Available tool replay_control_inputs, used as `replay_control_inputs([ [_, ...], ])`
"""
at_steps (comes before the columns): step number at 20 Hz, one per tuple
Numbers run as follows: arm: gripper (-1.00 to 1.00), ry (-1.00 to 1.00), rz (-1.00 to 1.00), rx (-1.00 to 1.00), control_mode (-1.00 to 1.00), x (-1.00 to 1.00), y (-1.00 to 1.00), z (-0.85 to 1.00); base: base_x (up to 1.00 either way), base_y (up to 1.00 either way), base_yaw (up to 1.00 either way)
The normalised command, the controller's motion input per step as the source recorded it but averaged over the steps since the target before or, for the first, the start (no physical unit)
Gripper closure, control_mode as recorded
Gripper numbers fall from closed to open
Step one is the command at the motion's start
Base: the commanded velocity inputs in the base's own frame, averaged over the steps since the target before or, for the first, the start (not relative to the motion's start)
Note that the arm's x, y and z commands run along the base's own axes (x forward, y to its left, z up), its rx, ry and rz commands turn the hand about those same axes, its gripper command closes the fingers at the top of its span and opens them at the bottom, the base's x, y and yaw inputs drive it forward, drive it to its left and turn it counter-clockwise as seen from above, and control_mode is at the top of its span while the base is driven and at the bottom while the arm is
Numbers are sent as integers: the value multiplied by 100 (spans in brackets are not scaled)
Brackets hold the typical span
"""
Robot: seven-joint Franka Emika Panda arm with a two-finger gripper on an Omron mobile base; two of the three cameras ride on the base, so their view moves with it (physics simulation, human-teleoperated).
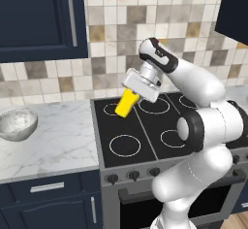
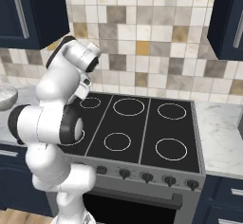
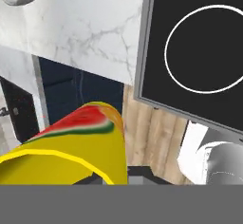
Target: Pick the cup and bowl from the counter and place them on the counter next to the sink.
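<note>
- Cup (image 1: 126,103): small yellow tumbler with a red and green mark, tilted, carried in the air above the rear left ring of the stove top (image 1: 145,126); in the hand view it lies close to the lens at lower left.
- Gripper (image 1: 133,95): fingers clenched on the cup's upper end; the fingertips themselves are hidden behind the cup, so the exact contact is hard to make out.
- Bowl (image 1: 17,124): round, grey-white, speckled, upright on the table (image 1: 58,140) at the far left, well apart from the cup.
- Table: white marble with grey veins, navy cabinet fronts below, just beside the stove top's left edge.
- Backsplash (image 1: 106,43): beige and grey tiles behind the stove top.
</note>
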Motion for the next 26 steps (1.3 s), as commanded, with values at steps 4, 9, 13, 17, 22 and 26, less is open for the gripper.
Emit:
replay_control_inputs([
  [4, 100, -37, 31, -17, -100, -75, 3, 1, 0, 0, 0],
  [9, 100, -27, 1, -7, -100, -46, 6, 1, 0, 0, 0],
  [13, 100, -36, 3, -10, -100, -96, 2, -12, 0, 0, 0],
  [17, 100, -32, 2, -8, -100, -93, -1, -8, 0, 0, 0],
  [22, 100, -27, 0, -5, -100, -60, -19, -47, 0, 0, 0],
  [26, 100, -30, 0, -3, -100, -60, -29, -19, 0, 0, 0],
])
